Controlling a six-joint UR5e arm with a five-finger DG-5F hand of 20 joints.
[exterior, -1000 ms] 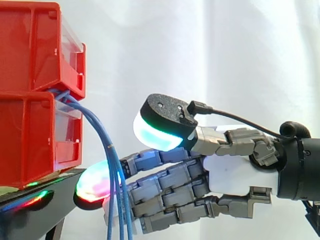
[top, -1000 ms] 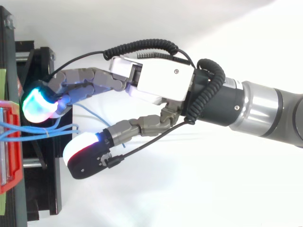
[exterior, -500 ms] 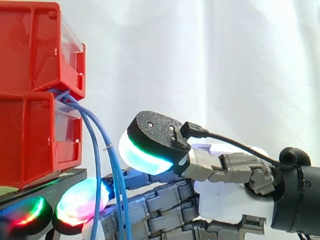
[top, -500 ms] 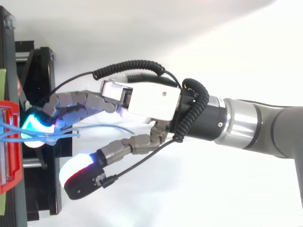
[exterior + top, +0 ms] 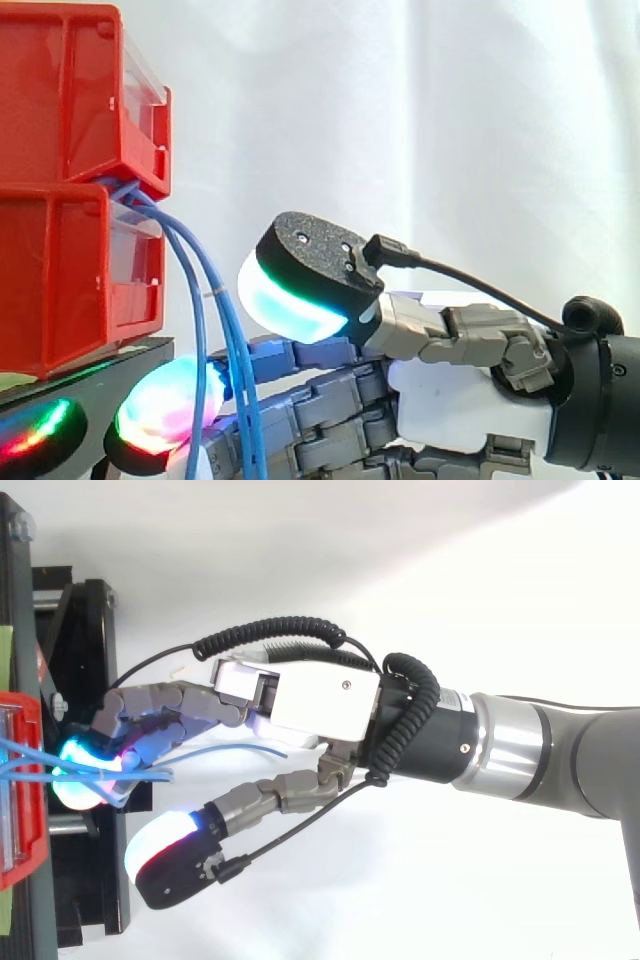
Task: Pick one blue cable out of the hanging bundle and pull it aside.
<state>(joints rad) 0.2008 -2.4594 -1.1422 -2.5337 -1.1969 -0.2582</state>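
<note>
The hand (image 5: 470, 400) is open. Its fingers reach nearly straight in among the hanging cables, the thumb (image 5: 295, 285) stands well apart above them, and no strand is seen pinched. The 2 stacked red bins (image 5: 60, 180) sit on the black stand (image 5: 115, 370). The bundle of blue cables (image 5: 232, 350) leaves the gap between the bins, arches outward and drops across the fingers. Whether it touches them or hangs just in front cannot be told.

Judgement: the step in hand is singling out 1 cable. It calls for 1 fingertip (image 5: 165, 405) slipped behind the nearest strand alone and the thumb closed onto that strand. A slow sideways draw should follow, since neighbouring strands lie close and could be dragged along.

The cables are thin, smooth, limp and near-parallel. 1 carries a small pale band (image 5: 214, 293).
</note>
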